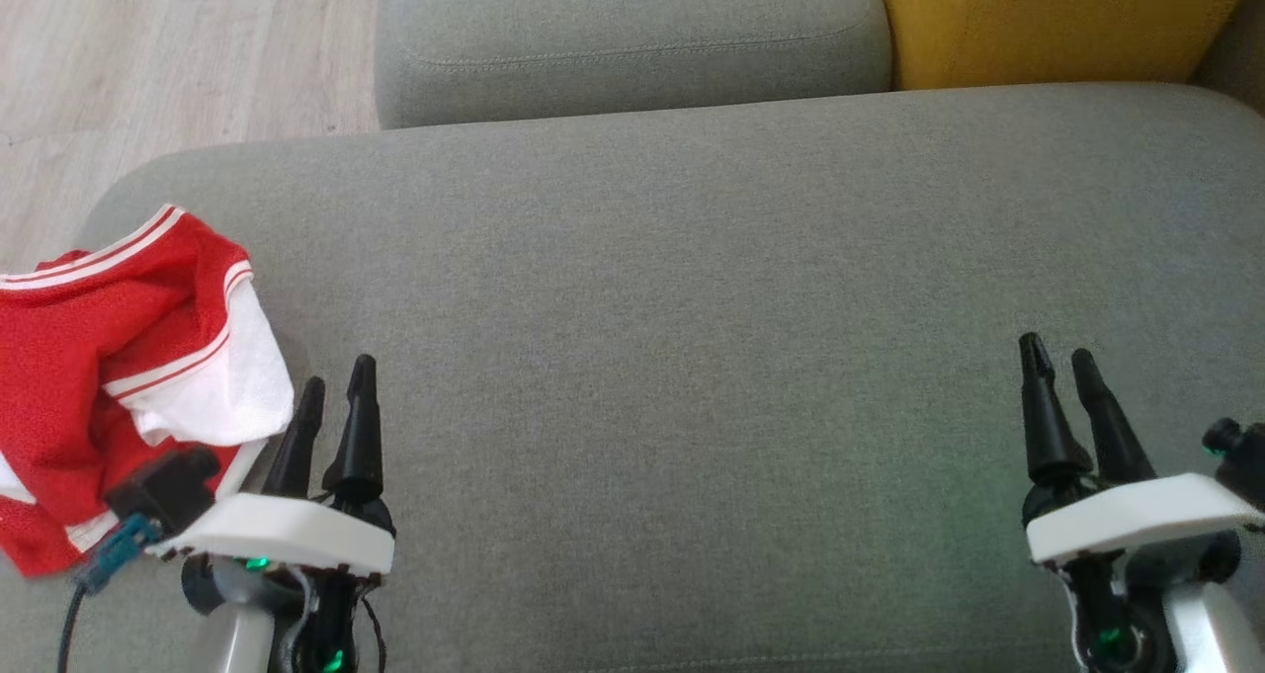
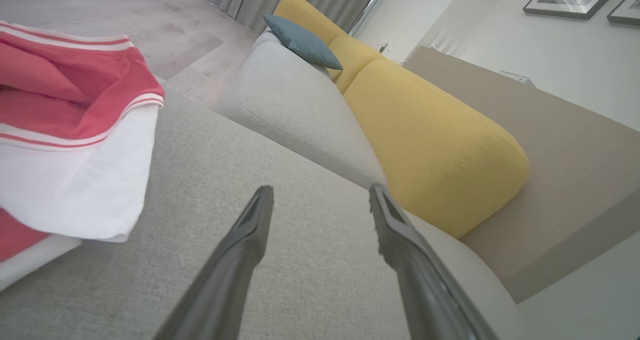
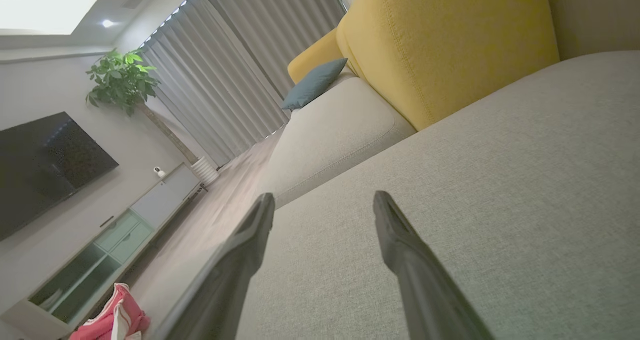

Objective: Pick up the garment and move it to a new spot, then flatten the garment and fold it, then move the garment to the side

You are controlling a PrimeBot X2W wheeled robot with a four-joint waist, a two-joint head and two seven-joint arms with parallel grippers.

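My left gripper [image 1: 339, 374] and right gripper [image 1: 1056, 348] hover spread and empty above the grey cushion [image 1: 692, 307]; the red garment [image 1: 89, 357] lies crumpled beside the left.

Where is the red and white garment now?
Head view: the crumpled red and white garment lies at the left end of the grey sofa cushion, beside the left gripper.

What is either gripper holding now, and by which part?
Nothing. The left gripper and right gripper are open and empty; the garment lies unheld on the sofa.
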